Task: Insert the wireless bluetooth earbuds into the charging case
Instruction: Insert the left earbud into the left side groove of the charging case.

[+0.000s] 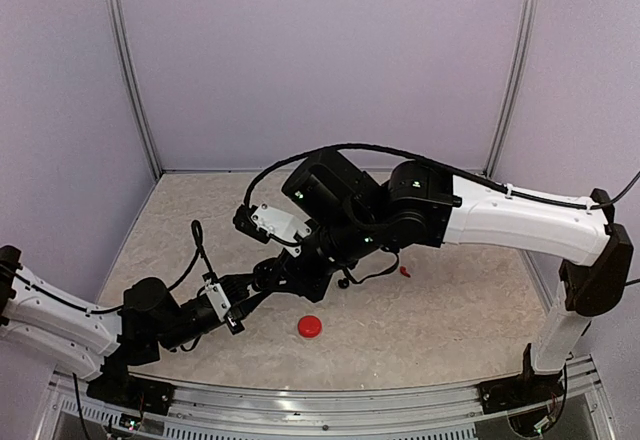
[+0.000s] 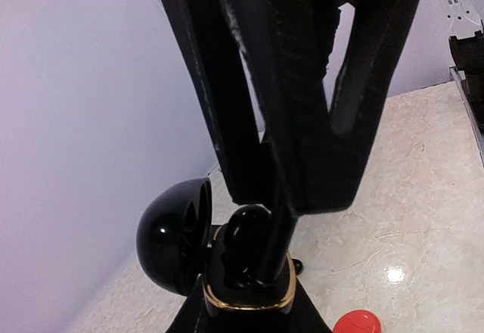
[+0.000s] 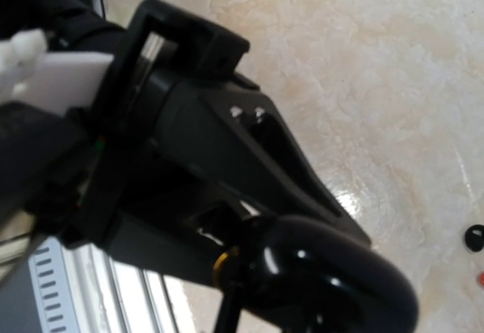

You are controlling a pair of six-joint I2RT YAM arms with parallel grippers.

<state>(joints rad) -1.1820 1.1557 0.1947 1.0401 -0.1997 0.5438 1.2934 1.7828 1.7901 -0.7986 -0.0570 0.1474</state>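
Note:
A black charging case with a gold rim sits upright in my left gripper, which is shut on its body. Its domed lid hangs open to the left. A glossy black earbud stands in the case's opening, and my right gripper comes down from above, shut on it. In the top view both grippers meet mid-table, left gripper below right gripper. The right wrist view shows the lid close up.
A closed red case lies on the table in front of the grippers, also low in the left wrist view as the red case. A loose red earbud and a loose black earbud lie to the right.

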